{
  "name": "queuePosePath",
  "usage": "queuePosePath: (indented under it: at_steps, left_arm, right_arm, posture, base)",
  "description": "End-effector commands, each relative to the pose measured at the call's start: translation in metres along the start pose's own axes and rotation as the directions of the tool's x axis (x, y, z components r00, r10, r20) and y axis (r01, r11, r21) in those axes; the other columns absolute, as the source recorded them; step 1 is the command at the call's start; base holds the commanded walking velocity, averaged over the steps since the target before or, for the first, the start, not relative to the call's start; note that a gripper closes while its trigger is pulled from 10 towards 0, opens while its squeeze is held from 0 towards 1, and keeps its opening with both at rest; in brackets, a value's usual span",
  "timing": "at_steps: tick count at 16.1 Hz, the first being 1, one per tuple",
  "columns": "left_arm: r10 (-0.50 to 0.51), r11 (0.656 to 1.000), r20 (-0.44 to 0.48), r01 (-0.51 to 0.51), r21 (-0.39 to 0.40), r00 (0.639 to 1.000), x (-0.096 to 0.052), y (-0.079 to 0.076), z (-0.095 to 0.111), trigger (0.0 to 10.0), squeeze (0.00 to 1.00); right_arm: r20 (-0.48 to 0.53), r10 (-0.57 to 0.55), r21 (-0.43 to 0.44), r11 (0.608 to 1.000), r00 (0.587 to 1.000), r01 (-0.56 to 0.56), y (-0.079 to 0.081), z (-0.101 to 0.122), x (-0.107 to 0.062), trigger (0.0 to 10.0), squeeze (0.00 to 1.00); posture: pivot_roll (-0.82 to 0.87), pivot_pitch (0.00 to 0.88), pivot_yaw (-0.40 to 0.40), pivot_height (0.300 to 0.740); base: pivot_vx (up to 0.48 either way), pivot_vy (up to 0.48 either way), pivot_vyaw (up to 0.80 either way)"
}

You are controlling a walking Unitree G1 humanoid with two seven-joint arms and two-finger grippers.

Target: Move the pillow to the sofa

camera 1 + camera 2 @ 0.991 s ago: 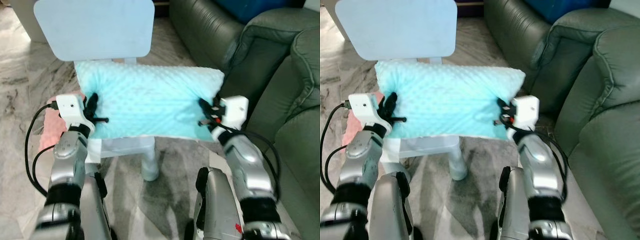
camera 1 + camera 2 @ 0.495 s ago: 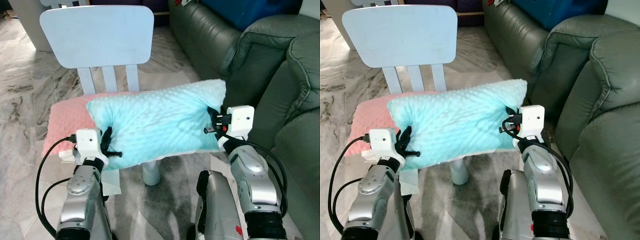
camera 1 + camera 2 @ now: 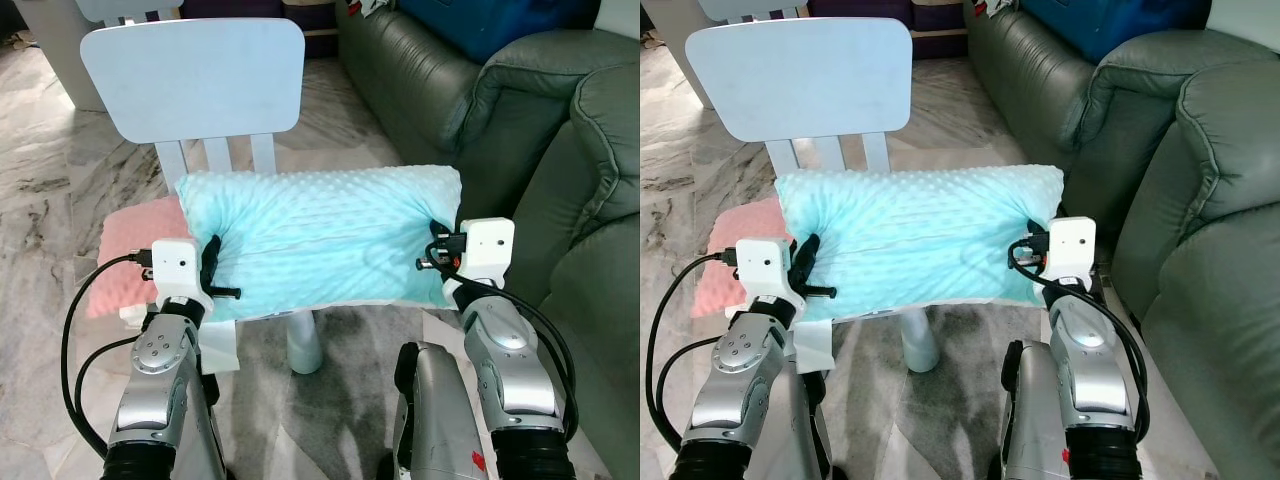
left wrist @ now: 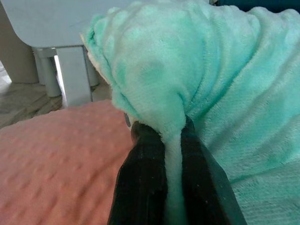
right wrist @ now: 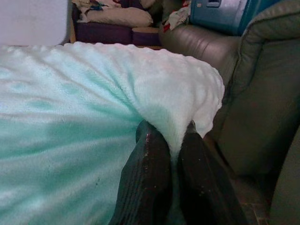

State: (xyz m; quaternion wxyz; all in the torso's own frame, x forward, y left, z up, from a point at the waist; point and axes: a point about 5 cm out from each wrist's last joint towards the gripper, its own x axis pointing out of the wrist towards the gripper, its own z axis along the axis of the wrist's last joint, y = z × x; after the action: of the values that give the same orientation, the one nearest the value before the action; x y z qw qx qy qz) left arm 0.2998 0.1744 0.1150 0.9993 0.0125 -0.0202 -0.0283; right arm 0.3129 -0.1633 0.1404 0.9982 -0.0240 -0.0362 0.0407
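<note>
Pillow (image 3: 320, 240), a mint-green dotted one, is held level between the two hands in front of the pale blue chair (image 3: 195, 80), over its seat; whether it is quite clear of the seat cannot be told, since the seat is hidden beneath it. The left hand (image 3: 210, 275) is clamped on the pillow's left end, a fold of the fabric being pinched between its two black fingers (image 4: 143, 183) in the left wrist view. The right hand (image 3: 437, 258) is closed in the same way on the right end, with fabric bunched between its fingers (image 5: 145, 178). A pink pillow (image 3: 135, 250) is seen on the chair seat, beside and partly under the green one. The dark green sofa (image 3: 560, 130) stands to the right of the chair, close to the pillow's right end. Grey marbled floor (image 3: 40, 180) lies around the chair.
</note>
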Motion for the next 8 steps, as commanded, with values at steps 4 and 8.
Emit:
queuePosePath:
  at_steps: [4,8]
  left_arm:
    - [0.015,1.000,0.003,-0.015,0.001,1.000,-0.0019,0.0019,0.0013,10.0,0.00]
    - [0.020,1.000,0.000,-0.020,0.000,1.000,-0.0022,0.0022,0.0003,10.0,0.00]
  right_arm:
    - [0.051,-0.032,0.005,0.999,0.998,0.032,-0.0079,0.0143,0.0012,10.0,0.00]
    - [0.051,-0.019,0.019,1.000,0.998,0.018,-0.0071,0.0153,0.0031,10.0,0.00]
  posture:
    - [-0.10,0.000,0.006,0.401]
    - [-0.10,0.000,0.003,0.411]
  base:
    - [0.000,0.000,0.00]
    - [0.000,0.000,0.00]
